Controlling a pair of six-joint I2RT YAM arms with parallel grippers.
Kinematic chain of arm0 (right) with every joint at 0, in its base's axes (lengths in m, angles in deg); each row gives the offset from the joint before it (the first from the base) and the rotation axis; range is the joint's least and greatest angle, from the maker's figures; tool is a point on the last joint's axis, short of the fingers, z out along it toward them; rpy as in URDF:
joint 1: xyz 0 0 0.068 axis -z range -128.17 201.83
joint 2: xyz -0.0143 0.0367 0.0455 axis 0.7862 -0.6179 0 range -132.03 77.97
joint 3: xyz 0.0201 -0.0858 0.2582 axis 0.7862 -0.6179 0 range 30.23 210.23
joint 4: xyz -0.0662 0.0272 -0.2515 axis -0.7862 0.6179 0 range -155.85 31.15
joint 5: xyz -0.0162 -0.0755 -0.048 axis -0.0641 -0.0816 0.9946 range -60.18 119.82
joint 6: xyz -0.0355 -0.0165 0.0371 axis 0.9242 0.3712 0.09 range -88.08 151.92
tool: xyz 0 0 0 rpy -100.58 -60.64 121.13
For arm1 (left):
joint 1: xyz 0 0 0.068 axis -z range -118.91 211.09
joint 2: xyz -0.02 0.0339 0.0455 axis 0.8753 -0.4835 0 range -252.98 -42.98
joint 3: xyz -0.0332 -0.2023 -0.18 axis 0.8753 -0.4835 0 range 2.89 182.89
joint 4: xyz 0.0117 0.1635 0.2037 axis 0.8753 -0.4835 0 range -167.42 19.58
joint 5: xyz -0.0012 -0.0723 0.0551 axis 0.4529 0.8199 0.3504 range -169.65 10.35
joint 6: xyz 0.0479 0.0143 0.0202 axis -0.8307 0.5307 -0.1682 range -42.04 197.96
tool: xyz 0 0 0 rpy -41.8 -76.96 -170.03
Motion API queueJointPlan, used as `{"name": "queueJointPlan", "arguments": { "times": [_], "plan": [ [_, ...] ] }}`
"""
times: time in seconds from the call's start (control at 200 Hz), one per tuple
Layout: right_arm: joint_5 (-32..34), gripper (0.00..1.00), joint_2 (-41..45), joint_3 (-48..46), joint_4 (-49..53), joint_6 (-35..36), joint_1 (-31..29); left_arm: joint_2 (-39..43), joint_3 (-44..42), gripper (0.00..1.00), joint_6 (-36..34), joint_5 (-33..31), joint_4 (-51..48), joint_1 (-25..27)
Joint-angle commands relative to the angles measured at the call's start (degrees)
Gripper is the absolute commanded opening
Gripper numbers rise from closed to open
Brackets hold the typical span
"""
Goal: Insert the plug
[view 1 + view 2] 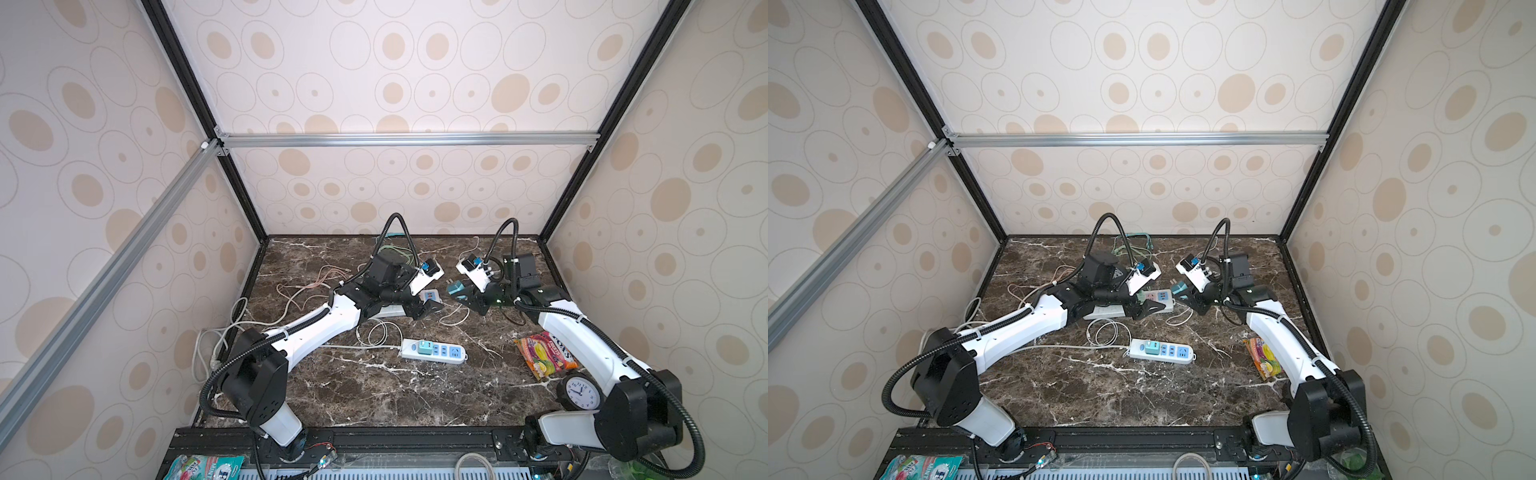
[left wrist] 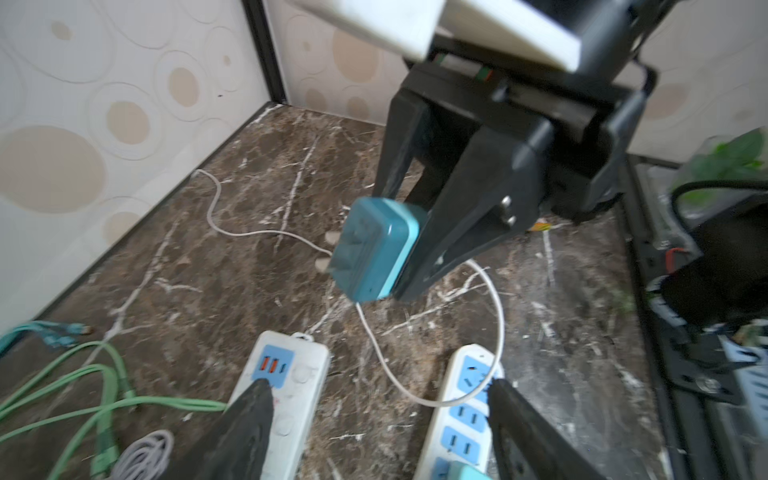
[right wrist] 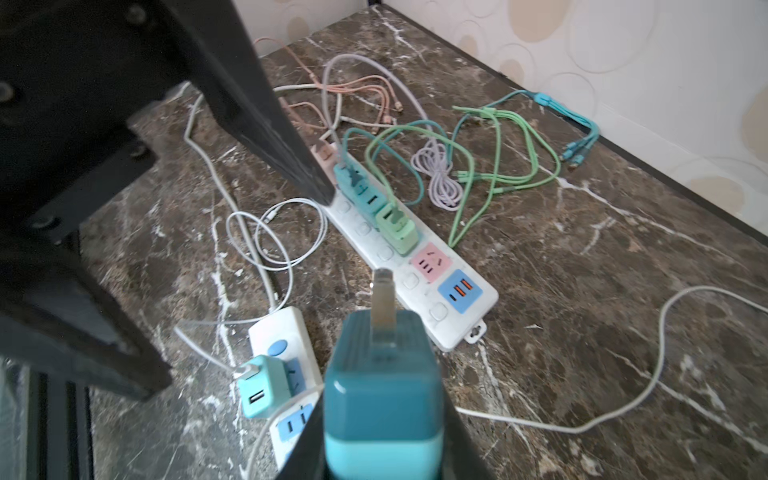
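The right claw clamps the teal plastic plug, not yet inserted, near the long white power strip; the left claw gapes empty.

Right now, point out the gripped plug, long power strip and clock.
gripped plug (image 2: 374, 247): left wrist view, body.
long power strip (image 3: 430, 266): right wrist view, pink socket.
clock (image 1: 581, 392): a top view, dial.

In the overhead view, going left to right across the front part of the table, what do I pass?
Coiled white cable → white power strip with a teal charger plugged in → snack packet → clock.
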Motion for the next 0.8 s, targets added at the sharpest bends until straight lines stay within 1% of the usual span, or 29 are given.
{"name": "queueJointPlan", "arguments": {
  "times": [0.0,0.09,0.175,0.31,0.41,0.535,0.595,0.625,0.705,0.79],
  "plan": [
    [-6.5,0.2,1.3,0.7,2.8,5.6,-1.2,-0.4,1.4,0.74,1.6,10.9,4.4,-2.7],
    [-7.8,0.2,1.9,0.2,1.5,5.1,-1.5,-0.2,-0.8,0.73,9.0,15.8,11.6,-4.0],
    [-9.8,0.2,2.7,-0.2,-0.7,3.7,-1.5,0.9,-5.0,0.74,17.3,20.3,23.5,-4.2],
    [-12.0,0.2,4.2,-1.5,-5.3,0.7,-1.5,3.8,-13.2,0.73,31.1,21.1,43.0,-4.8],
    [-14.4,0.2,4.1,-1.3,-8.7,-2.9,-1.5,4.5,-16.6,0.74,40.3,19.3,54.3,-4.9],
    [-17.1,0.2,3.3,-1.2,-12.0,-6.2,-1.5,2.8,-17.1,0.74,49.6,20.1,63.6,-4.8],
    [-17.7,0.2,2.9,-1.1,-12.8,-7.0,-1.5,1.6,-17.3,0.74,52.8,20.8,67.3,-4.9],
    [-18.0,0.2,2.7,-1.0,-12.8,-7.1,-3.0,1.0,-17.4,0.74,53.9,20.8,68.5,-4.8],
    [-18.8,0.2,2.3,-0.5,-12.0,-7.0,-3.7,-0.5,-17.3,0.71,56.4,20.7,71.3,-4.9],
    [-19.3,0.2,2.1,-0.4,-11.6,-6.9,-4.4,-1.8,-16.2,0.67,56.8,21.0,70.7,-4.8]
  ]
}}
